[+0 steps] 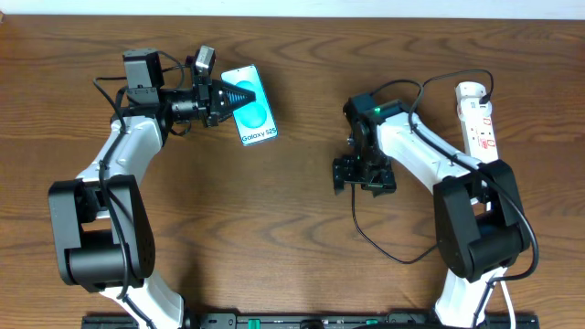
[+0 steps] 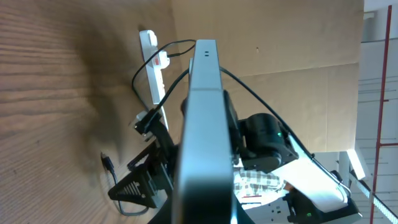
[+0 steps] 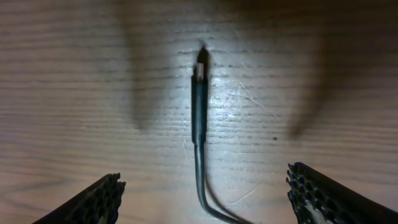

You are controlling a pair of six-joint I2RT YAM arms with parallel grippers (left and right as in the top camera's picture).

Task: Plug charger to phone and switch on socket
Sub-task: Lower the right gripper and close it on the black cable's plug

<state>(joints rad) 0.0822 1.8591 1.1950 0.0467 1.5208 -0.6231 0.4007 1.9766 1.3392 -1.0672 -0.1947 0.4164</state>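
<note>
1. Currently the left gripper (image 1: 222, 99) is clamped on the phone (image 1: 249, 106). Its fingers close over the phone's left long edge, and the cyan-and-white screen faces up. The phone is lifted off the table.
2. The right gripper (image 1: 364, 178) hangs well to the right of the phone and a little nearer the robot's base. It points down at the wood with its jaws spread wide, and it holds nothing.
3. The charger (image 3: 199, 93) lies flat on the table with its plug tip between those spread fingers, touching neither. Its thin black cable bends away behind the tip.
4. Further right of the phone, the cable makes a loose loop on the wood toward the right arm's base.
5. The socket (image 1: 479, 117) lies far to the right of the phone, beyond the right arm — a white strip with red markings and a black lead at its far end. The switch position is too small to read.
</note>
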